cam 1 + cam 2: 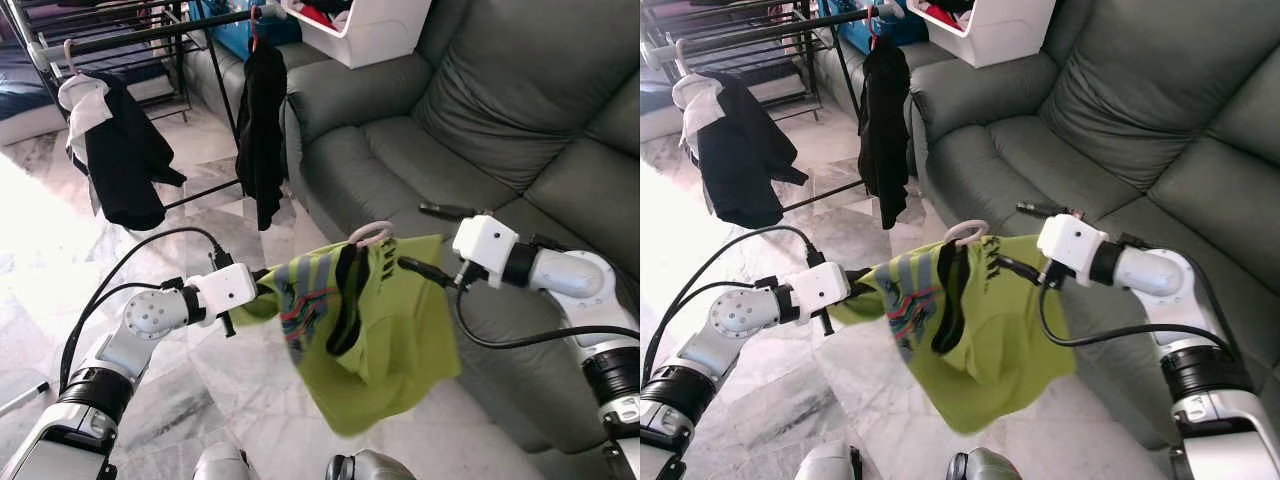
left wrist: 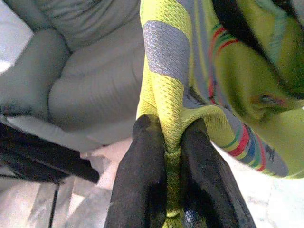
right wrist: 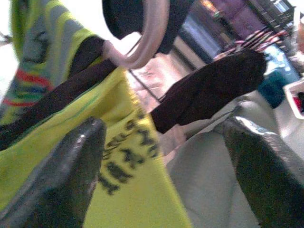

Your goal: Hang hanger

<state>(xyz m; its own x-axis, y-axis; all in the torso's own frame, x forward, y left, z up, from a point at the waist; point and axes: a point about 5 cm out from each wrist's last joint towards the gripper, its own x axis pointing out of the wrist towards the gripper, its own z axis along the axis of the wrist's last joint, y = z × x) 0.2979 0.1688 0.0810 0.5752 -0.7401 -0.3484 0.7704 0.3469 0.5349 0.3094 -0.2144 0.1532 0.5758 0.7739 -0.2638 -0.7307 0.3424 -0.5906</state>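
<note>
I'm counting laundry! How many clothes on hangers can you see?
3. A green shirt held up between the left gripper and right gripper. A black-and-white garment and a black garment hang on the rack. More may be hidden.

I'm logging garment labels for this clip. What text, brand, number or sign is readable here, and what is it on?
Dark printed characters on the lime-green shirt, close to the right gripper: blurred and seen at an angle, not readable.
Coloured stripes and a dark print on the shirt's front panel, beside the left gripper that pinches the fabric: a pattern, no readable letters.
White bin on the sofa: no readable text.
Nothing else carries any readable text.
</note>
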